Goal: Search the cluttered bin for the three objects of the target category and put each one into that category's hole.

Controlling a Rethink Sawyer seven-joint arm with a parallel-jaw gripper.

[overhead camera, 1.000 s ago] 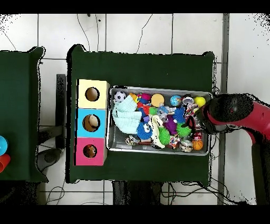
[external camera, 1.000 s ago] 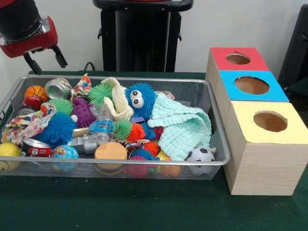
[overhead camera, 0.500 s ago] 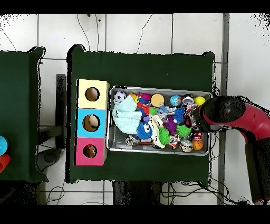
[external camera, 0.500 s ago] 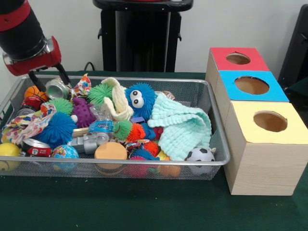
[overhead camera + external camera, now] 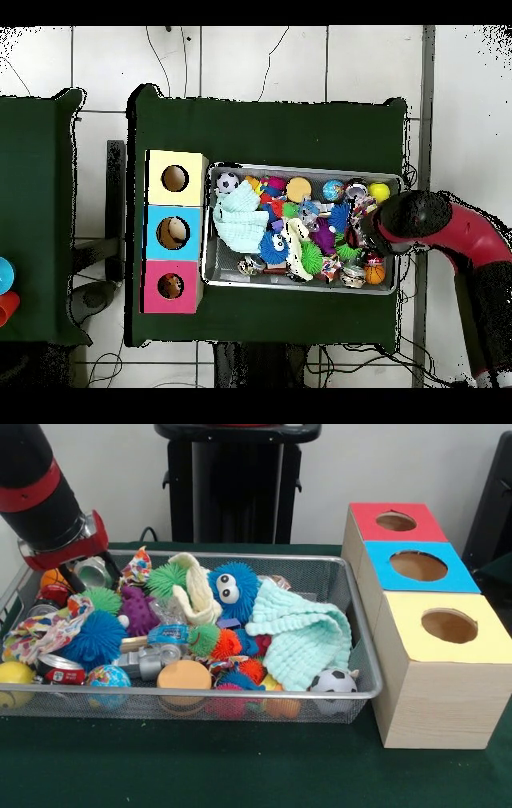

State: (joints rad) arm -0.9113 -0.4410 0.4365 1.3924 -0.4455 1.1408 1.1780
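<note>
1. We are looking at a dark green cloth-covered table point(image 5: 240, 776) bearing a silver wire-mesh bin point(image 5: 364, 664) and three wooden boxes.
2. The boxes, a yellow-topped box point(image 5: 480, 652), a blue-topped box point(image 5: 384, 576) and a red-topped box point(image 5: 368, 524), are touching in a row beside the bin, each with a round hole.
3. The red and black arm's gripper point(image 5: 84, 572) is reaching into the bin's far corner, over a shiny metal tin can point(image 5: 94, 573) and a small orange basketball point(image 5: 50, 576); its fingers are apart.
4. A mint green folded cloth point(image 5: 308, 636) is lying at the box end.
5. A blue fuzzy googly-eyed toy point(image 5: 232, 590) is sitting mid-bin.
</note>
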